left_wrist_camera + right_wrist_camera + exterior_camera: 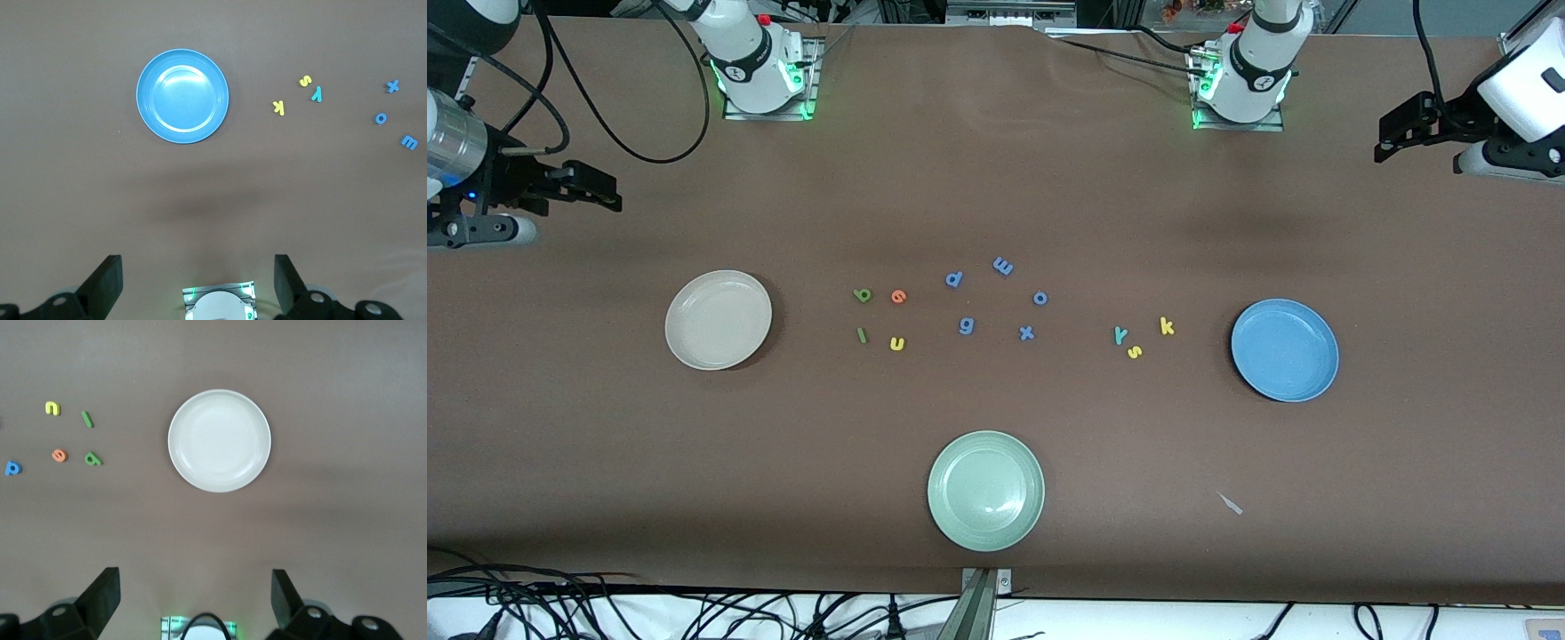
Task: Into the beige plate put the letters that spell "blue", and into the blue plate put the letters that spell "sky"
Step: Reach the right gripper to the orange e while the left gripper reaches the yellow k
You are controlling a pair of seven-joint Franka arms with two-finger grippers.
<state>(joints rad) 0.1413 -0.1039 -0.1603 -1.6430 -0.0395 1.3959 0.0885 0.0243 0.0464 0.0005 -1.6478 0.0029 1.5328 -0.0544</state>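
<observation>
The green b [862, 294], orange e [898, 297], dark green l [861, 335] and yellow u [897, 343] lie on the table beside the empty beige plate [719, 319]. The teal y [1120, 334], yellow s [1135, 352] and yellow k [1167, 326] lie beside the empty blue plate [1284, 349]. My right gripper [609, 194] hangs open, high over the right arm's end of the table, looking down on the beige plate [219, 440]. My left gripper [1383, 142] hangs open over the left arm's end, above the blue plate [182, 95]. Both hold nothing.
A pale green plate [985, 490] sits near the front edge. Blue-purple letters d [954, 279], m [1003, 265], o [1040, 298], g [966, 325] and x [1027, 332] lie between the two letter groups. A small pale scrap [1231, 504] lies toward the front.
</observation>
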